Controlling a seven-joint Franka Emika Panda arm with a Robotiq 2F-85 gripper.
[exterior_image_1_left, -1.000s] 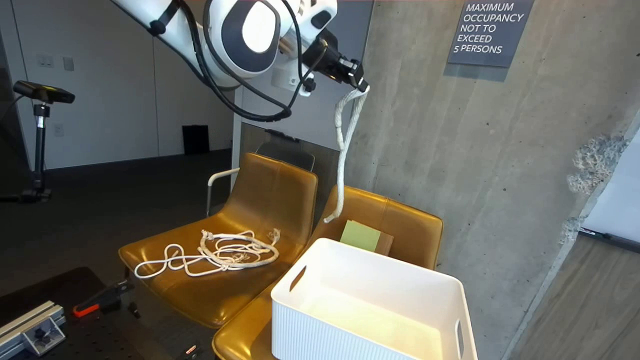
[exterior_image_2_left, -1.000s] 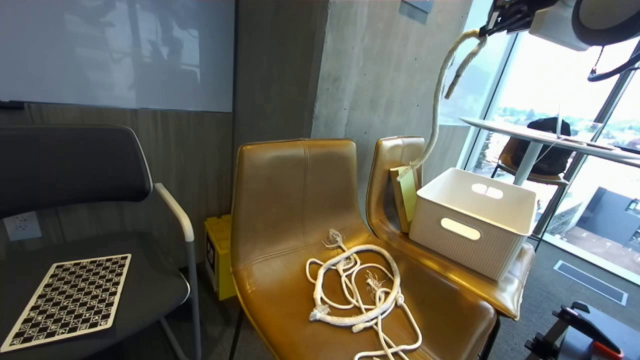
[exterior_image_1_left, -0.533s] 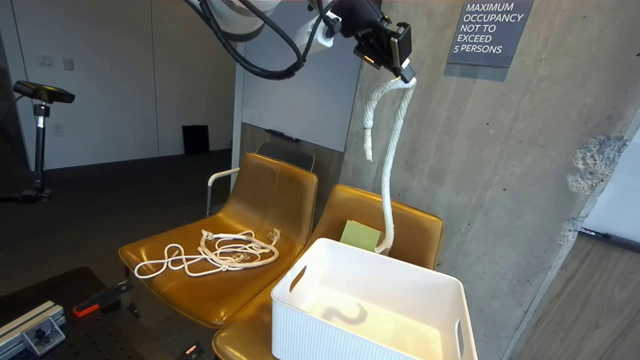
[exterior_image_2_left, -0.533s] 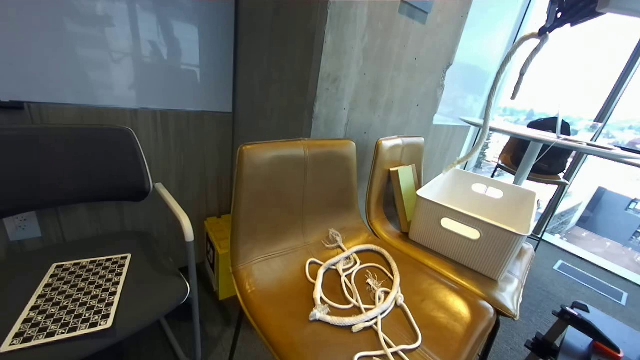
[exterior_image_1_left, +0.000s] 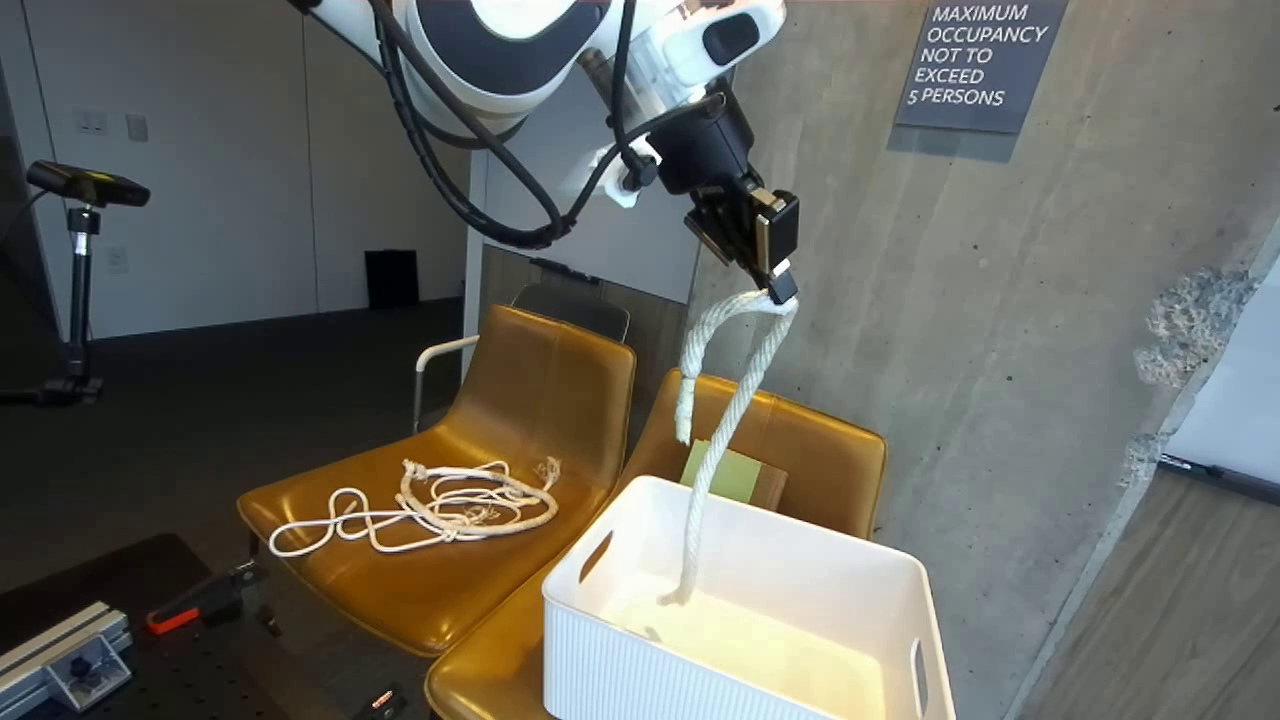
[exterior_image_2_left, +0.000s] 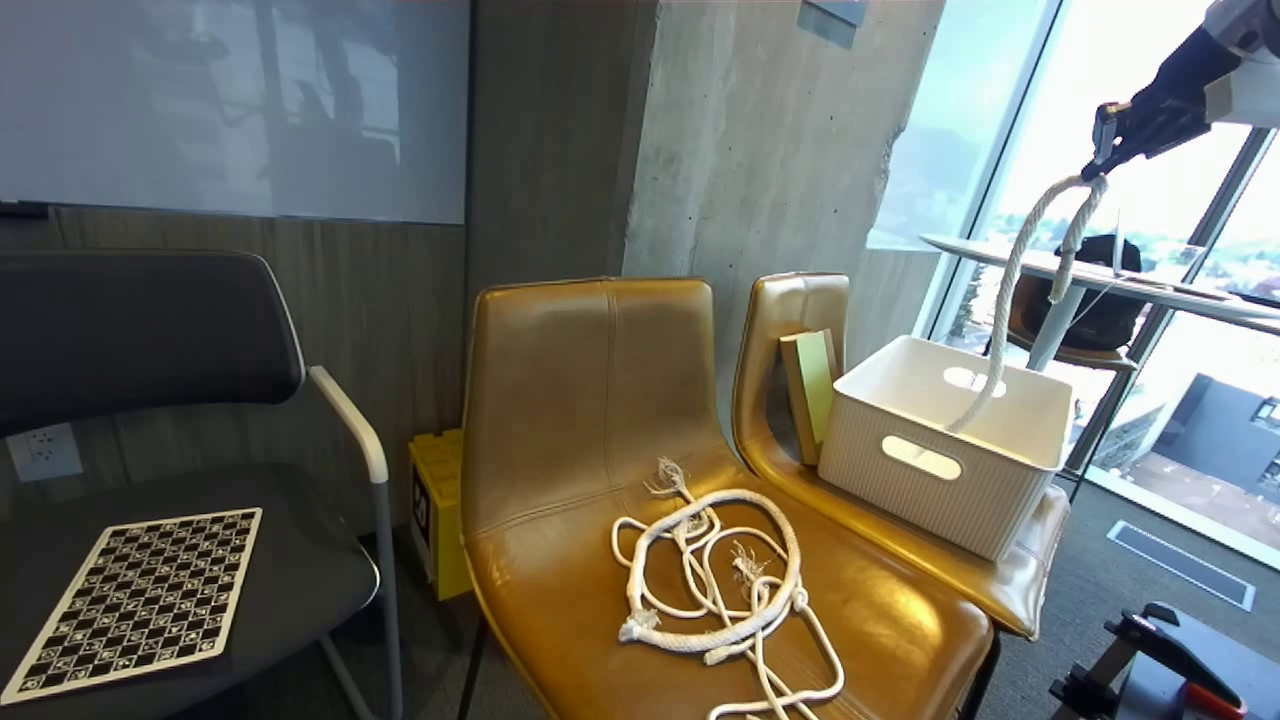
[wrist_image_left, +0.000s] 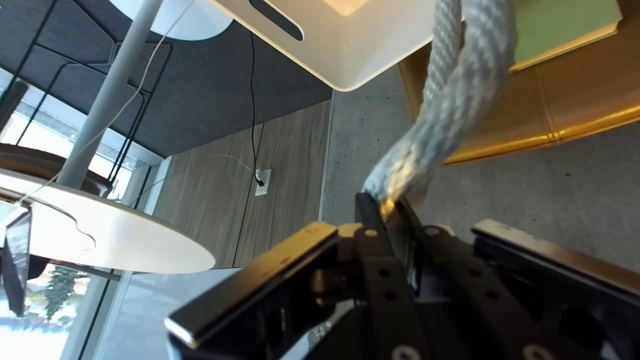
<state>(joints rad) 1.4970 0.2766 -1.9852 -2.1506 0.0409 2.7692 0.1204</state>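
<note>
in an exterior view, cords (exterior_image_1_left: 470, 530) lie looped on the left chair (exterior_image_1_left: 545, 395). right of them, the rope (exterior_image_1_left: 740, 402) hangs folded, short end higher than the rim of the bin (exterior_image_1_left: 800, 570), long end inside; whether it touches bottom i can't tell. at its upper right, the claw (exterior_image_1_left: 781, 288) is pinched nearly together on the bend. i'd lower slowly, bring the short end within the walls, then release.

A checkered board (exterior_image_2_left: 135, 600) lies on a black chair (exterior_image_2_left: 140, 330) near a yellow box (exterior_image_2_left: 448, 525).
</note>
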